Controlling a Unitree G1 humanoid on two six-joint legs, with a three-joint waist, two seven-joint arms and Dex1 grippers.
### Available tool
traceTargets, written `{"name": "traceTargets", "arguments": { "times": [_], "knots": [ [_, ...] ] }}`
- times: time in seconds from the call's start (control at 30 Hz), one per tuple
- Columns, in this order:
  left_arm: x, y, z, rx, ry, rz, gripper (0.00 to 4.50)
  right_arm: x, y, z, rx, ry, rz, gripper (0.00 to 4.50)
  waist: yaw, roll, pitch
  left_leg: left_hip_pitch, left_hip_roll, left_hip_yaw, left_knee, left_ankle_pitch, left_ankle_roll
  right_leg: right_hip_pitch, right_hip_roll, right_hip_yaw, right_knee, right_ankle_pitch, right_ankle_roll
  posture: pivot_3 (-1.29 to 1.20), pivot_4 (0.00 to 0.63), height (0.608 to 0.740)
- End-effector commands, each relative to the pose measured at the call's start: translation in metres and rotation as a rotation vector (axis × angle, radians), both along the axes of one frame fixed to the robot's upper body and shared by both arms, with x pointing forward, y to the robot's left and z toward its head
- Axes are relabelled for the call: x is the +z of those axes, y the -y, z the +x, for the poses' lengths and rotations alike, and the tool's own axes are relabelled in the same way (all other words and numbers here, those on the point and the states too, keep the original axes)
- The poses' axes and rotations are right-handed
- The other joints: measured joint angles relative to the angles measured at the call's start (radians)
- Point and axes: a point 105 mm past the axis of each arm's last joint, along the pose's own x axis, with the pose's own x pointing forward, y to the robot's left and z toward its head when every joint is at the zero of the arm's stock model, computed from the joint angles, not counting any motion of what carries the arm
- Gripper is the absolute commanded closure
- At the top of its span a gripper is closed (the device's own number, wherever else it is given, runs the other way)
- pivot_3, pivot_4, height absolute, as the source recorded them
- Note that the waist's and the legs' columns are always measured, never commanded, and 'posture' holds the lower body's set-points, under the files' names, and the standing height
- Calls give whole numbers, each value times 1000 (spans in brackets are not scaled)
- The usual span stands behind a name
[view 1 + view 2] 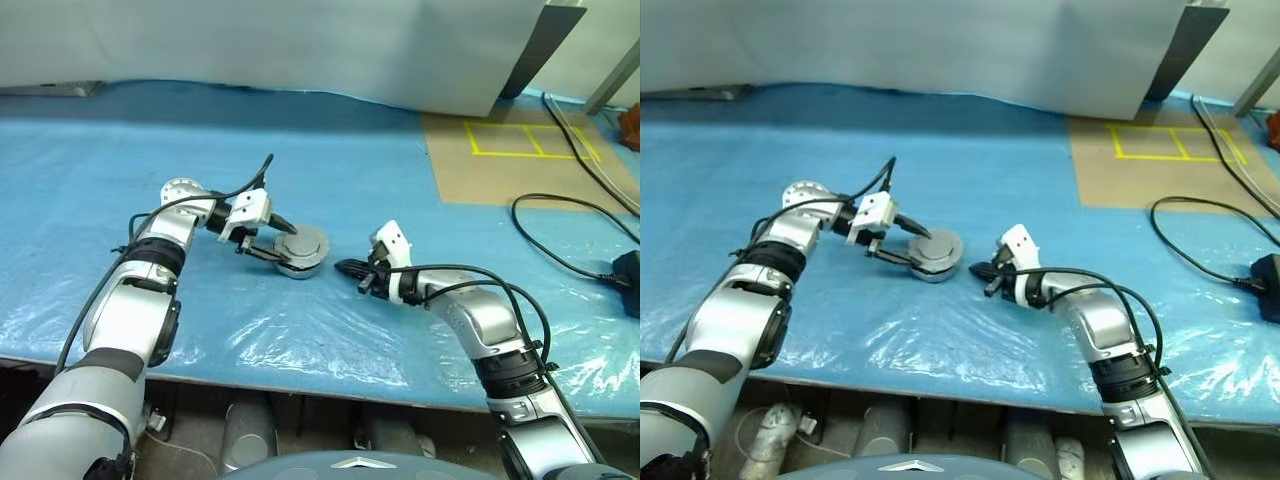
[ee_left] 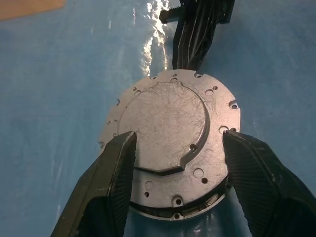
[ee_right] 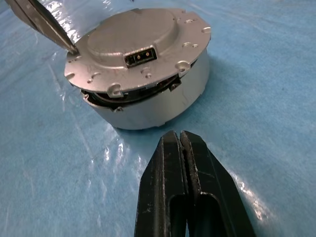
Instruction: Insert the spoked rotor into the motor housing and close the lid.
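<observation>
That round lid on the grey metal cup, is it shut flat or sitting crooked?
Crooked. The lid rests on the motor housing tilted, with a dark gap under its near edge while the far side sits lower.

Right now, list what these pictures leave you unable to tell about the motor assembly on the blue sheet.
- Spoked rotor: the flat pale grey metal lid covers the squat grey metal motor housing, hiding its inside.
- Lid seating: right wrist view shows a dark gap under the near rim; whether it sits fully down is unclear.
- Left gripper: fingers straddle the lid; contact is unclear.
- Right gripper: shut, empty.

head pair overhead, wrist cameras near lid (image 2: 173,143)
</observation>
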Motion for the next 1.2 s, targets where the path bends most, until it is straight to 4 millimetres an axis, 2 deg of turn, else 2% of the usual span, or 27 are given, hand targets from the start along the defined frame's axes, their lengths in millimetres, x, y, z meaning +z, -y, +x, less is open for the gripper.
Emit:
{"name": "traceTargets", "arguments": {
  "times": [0.03, 0.13, 0.2, 0.23, 0.27, 0.37, 0.43, 0.5, 0.6, 0.7, 0.83, 0.9, 1.03, 1.2],
  "knots": [
    [68, -2, 0, 23, 111, -209, 1574, 21, -1, 5, 14, 54, 69, 4500, 0, 0, 1, 0, 0, 0, 0, 0, 0, 0, 0, 0, 0, 0, 0, 0, 150, 740],
    [108, -11, -17, 38, 171, -306, 1574, 30, -1, 7, 41, 76, 88, 4500, -4, 0, 1, -2, 0, 0, 0, 0, 0, -2, 0, 0, -1, 0, 0, 0, 150, 740],
    [122, -19, -29, 75, 167, -351, 1574, 42, -2, 4, 80, 95, 112, 4500, -12, 1, 1, -1, 0, 0, -2, 0, 0, -2, 0, 0, -1, 0, 0, 0, 150, 740],
    [122, -24, -34, 103, 155, -362, 1574, 49, -2, 4, 99, 110, 119, 4500, -13, 2, 1, 0, 0, 1, -3, 0, 0, -2, 0, 0, -2, 0, 0, 0, 150, 740],
    [120, -28, -38, 128, 143, -359, 1574, 54, -2, 4, 112, 125, 119, 4500, -16, 2, 1, 0, 0, 1, -4, 0, 0, -2, 1, 1, -2, 0, -1, 0, 150, 740],
    [89, -45, -45, 245, 119, -303, 1574, 63, -2, 14, 112, 187, 58, 4500, -22, 4, 1, 1, 0, 2, -5, 0, 0, -2, 1, 1, -3, -1, -1, 0, 150, 740],
    [72, -54, -47, 340, 90, -316, 1574, 72, -9, 27, 87, 250, 48, 4500, -27, 4, 1, 1, 0, 3, -5, 0, 0, -2, 1, 1, -3, -1, -1, 0, 150, 740],
    [60, -60, -49, 423, 78, -337, 1547, 78, -23, 34, 94, 276, 73, 4081, -34, 4, 2, 1, 1, 2, -4, 0, 0, -2, 2, 1, -2, -1, -1, 0, 150, 740],
    [51, -67, -55, 510, 51, -376, 1547, 72, -44, 37, 149, 275, 62, 3293, -37, 3, 2, 0, 1, 2, -3, 0, 0, -2, 2, 0, -1, -1, -1, 0, 150, 740],
    [39, -74, -63, 578, 20, -391, 1547, 66, -63, 37, 213, 264, 60, 2250, -38, 3, 2, -1, 1, 2, -3, 0, 0, -2, 1, 1, -3, -1, -1, 0, 150, 740],
    [25, -70, -77, 612, -27, -412, 1547, 50, -74, 47, 200, 243, 21, 816, -39, 3, 2, -1, 1, 2, -4, 0, 0, -3, 2, 1, -3, -1, -1, 0, 150, 740],
    [14, -69, -87, 629, -67, -419, 1547, 51, -80, 45, 218, 235, 40, 119, -39, 3, 2, -1, 1, 2, -4, 0, 0, -3, 2, 1, -3, -1, -1, 0, 150, 740],
    [11, -72, -95, 677, -136, -525, 1547, 47, -84, 40, 275, 209, 31, 53, -37, 3, 2, -1, 1, 2, -4, 0, 0, -3, 2, 1, -2, -1, -1, 0, 150, 740],
    [-5, -73, -98, 712, -150, -503, 1547, 42, -87, 29, 361, 207, -7, 53, -39, 3, 2, 2, 1, 2, -2, 0, 0, -1, 2, 2, -1, -3, -5, 0, 150, 740]
  ]
}}
